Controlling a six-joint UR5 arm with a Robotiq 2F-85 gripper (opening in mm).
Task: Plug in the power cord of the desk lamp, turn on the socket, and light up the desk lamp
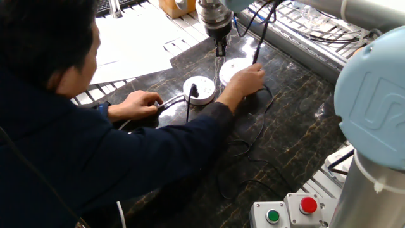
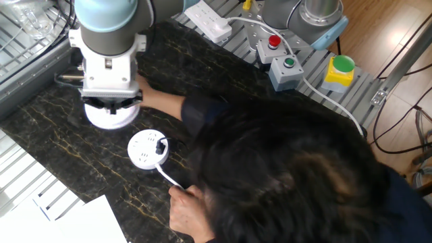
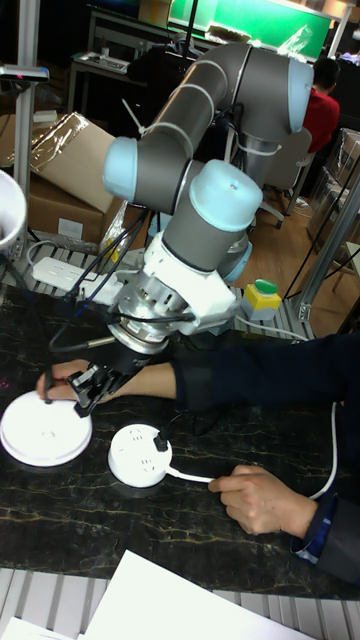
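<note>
The round white socket (image 1: 198, 90) (image 2: 148, 150) (image 3: 140, 452) lies on the dark marble table with a small black plug (image 1: 193, 92) (image 2: 160, 144) (image 3: 158, 443) standing in it. The thin black power cord (image 1: 255, 130) loops over the table. Beside the socket stands the desk lamp, with its white disc base (image 1: 231, 68) (image 2: 108, 119) (image 3: 44, 430) and black stem (image 1: 259, 38). A person's right hand (image 1: 250, 78) rests on the base. His left hand (image 1: 140, 103) (image 3: 262, 500) holds the socket's white cable (image 2: 169, 178). My gripper (image 1: 220, 49) (image 3: 86, 388) hangs just above the base, shut and empty.
The person's head and arm (image 2: 290, 175) cover the near half of the table. A white power strip (image 2: 209, 20) and a box with red and green buttons (image 2: 280, 52) (image 1: 291, 210) sit at the table's edge. White papers (image 1: 130, 44) lie beyond the socket.
</note>
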